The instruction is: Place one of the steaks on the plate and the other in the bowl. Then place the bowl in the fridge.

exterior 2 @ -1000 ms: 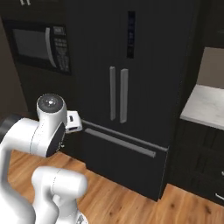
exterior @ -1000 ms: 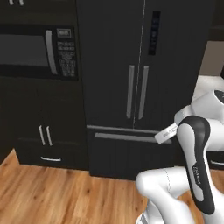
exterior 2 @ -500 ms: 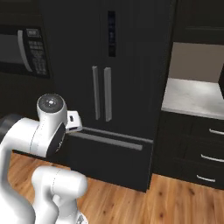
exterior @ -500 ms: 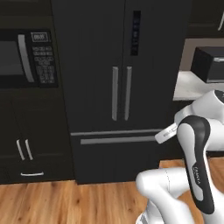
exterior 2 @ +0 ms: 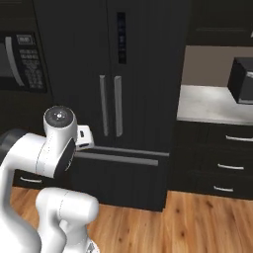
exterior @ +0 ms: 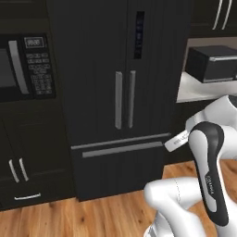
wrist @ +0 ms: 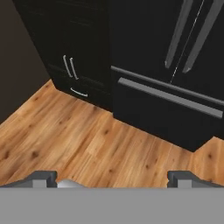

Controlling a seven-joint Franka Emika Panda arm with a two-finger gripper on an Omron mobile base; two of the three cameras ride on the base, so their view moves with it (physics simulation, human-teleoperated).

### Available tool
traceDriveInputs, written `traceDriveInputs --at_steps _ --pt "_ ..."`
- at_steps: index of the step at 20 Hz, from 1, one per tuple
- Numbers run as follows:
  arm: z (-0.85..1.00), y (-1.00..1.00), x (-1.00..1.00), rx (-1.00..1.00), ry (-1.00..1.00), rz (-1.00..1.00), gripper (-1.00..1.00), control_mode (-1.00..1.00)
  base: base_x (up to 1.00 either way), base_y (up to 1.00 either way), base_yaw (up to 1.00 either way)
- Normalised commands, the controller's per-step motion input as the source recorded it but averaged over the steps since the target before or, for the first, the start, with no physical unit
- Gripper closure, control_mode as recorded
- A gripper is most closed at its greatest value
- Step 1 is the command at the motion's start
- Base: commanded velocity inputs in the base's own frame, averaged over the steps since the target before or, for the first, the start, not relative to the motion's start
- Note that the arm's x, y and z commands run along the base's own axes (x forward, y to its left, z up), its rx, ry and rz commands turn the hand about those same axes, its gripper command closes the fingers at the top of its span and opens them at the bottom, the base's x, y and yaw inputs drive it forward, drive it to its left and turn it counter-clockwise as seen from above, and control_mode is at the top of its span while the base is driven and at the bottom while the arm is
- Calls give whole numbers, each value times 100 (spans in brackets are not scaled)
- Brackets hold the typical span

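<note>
The fridge (exterior: 139, 69) stands straight ahead, tall and black, with both doors shut and its two long grey handles (exterior: 125, 99) side by side. From the other side the fridge (exterior 2: 143, 64) is just as closed, its bottom drawer (exterior 2: 123, 178) pushed in. In the hand view my gripper (wrist: 113, 179) is open, fingertips (wrist: 43, 177) far apart with nothing between them, hanging over the wood floor in front of the fridge drawer (wrist: 166, 113). The steaks, the plate and the bowl are out of view.
A black microwave (exterior: 28, 69) sits in the dark cabinets left of the fridge, with lower cabinet doors (wrist: 74, 65) beneath. To the right, a pale counter (exterior 2: 212, 106) carries a black box appliance (exterior: 213, 62) above drawers (exterior 2: 227, 163). Wood floor (wrist: 87, 144) lies open before the fridge.
The whole picture has slid left, so the base has moved: the fridge now sits more central and the right counter shows more. The arm keeps its pose and the jaws stay open.
</note>
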Motion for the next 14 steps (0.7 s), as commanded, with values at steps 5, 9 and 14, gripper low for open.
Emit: traceDriveInputs --at_steps 5,9,14 --pt "0 0 0 0 0 0 -100 100 0 63 -15" --pt "0 0 0 0 0 0 -100 100 9 19 -4" --pt "0 0 0 0 0 0 -100 100 3 -5 1"
